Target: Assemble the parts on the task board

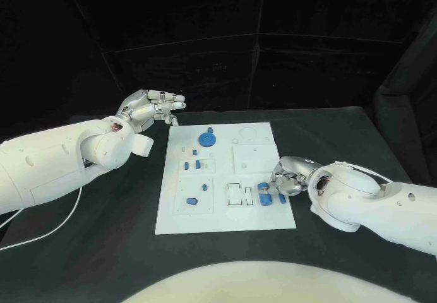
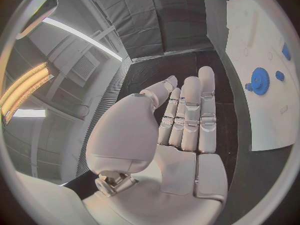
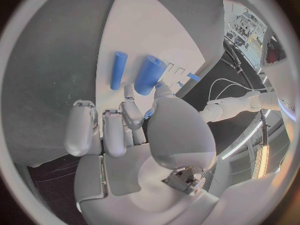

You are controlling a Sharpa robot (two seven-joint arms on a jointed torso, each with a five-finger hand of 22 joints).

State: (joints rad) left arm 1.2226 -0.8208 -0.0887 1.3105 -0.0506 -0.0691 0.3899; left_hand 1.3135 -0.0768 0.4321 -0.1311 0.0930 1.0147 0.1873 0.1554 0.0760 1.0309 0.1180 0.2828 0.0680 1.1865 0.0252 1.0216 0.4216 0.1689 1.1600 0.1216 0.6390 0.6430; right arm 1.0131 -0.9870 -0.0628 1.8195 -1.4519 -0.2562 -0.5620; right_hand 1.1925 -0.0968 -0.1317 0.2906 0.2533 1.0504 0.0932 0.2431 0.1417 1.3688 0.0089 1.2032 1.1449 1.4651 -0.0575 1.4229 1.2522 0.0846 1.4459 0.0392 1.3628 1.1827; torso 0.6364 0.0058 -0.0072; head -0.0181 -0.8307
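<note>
The board (image 1: 228, 180) lies flat in the middle of the black bench (image 1: 109, 240), and everything else is placed from it.

The left hand (image 1: 153, 107) hangs above the bench just off the board's far left corner, clear of it. Its fingers (image 2: 187, 115) lie straight and close together, the thumb bent across in front of them, and it holds nothing.

The right hand (image 1: 287, 178) sits at the board's near right part, over its right edge. A small blue piece (image 3: 149, 114) shows between its thumb and one fingertip, but that piece lies on the board beyond, and the hand holds nothing. Its other fingers are loosely curled.

Just beside that hand, on the board, lie a thick blue cylinder (image 1: 265, 201) and a thin blue rod (image 1: 281, 197), side by side and nearly parallel.

A blue gear (image 1: 208, 138) sits in the board's far part, left of the middle. Small blue pegs (image 1: 192, 165) stand in the left middle, and a round blue knob (image 1: 191, 201) sits in the near left panel. Two narrow slots (image 1: 240, 193) lie in the near middle.
</note>
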